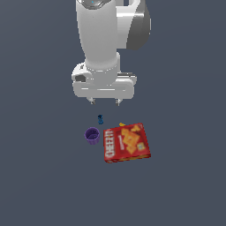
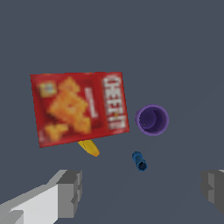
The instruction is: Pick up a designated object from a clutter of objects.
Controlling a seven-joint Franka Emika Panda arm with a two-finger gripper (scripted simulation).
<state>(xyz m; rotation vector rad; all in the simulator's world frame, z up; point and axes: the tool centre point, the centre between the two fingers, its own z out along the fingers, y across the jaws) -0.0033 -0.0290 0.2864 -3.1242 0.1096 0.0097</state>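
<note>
grey floor point(image 1: 39, 176), pincer point(image 1: 104, 102) spread wide – empty – above blue dumbbell piece point(image 1: 100, 119)

matt printed cracker box point(image 1: 126, 142), smooth purple cup point(image 1: 92, 135)

On the bench point(image 1: 39, 176): four loose items.
- one small dark-blue dumbbell piece point(image 1: 100, 119)
- one purple cup point(image 1: 92, 135)
- one red Cheez-It box point(image 1: 126, 142)
- one tiny yellow item point(image 2: 89, 148), partly hidden by the box
One arm, one end effector point(image 1: 104, 102), two fingers.
</note>
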